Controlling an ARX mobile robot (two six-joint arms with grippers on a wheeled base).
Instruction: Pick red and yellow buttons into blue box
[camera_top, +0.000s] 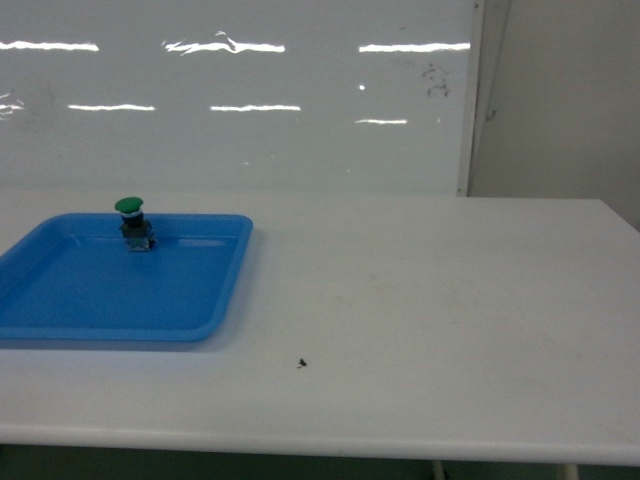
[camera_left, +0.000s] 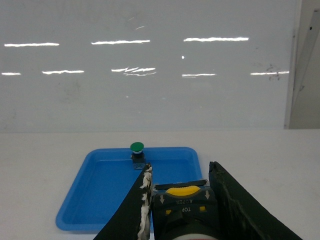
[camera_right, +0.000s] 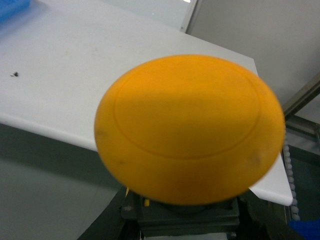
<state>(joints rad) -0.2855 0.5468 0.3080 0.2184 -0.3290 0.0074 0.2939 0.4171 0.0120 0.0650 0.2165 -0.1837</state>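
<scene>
The yellow button (camera_right: 189, 127) fills the right wrist view, its orange-yellow cap facing the camera. My right gripper (camera_right: 182, 222) is shut on its dark boxy base, out past the table's near right corner. My left gripper (camera_left: 181, 167) is shut on the dark base of another button (camera_left: 184, 205), marked TOP and OPEN, with a yellow latch. Its cap is hidden, so I cannot tell its colour. This gripper hangs in front of the shallow tray. Neither gripper appears in the head view. A blue patch (camera_right: 306, 230) at the lower right may be the blue box; I cannot tell.
A shallow blue tray (camera_top: 235, 280) (camera_left: 100, 200) lies on the left of the white table (camera_top: 450, 300). A green-capped button (camera_top: 129, 207) (camera_left: 136, 147) stands at its far edge. A small dark speck (camera_top: 302, 363) lies near the table's front edge. A whiteboard wall stands behind.
</scene>
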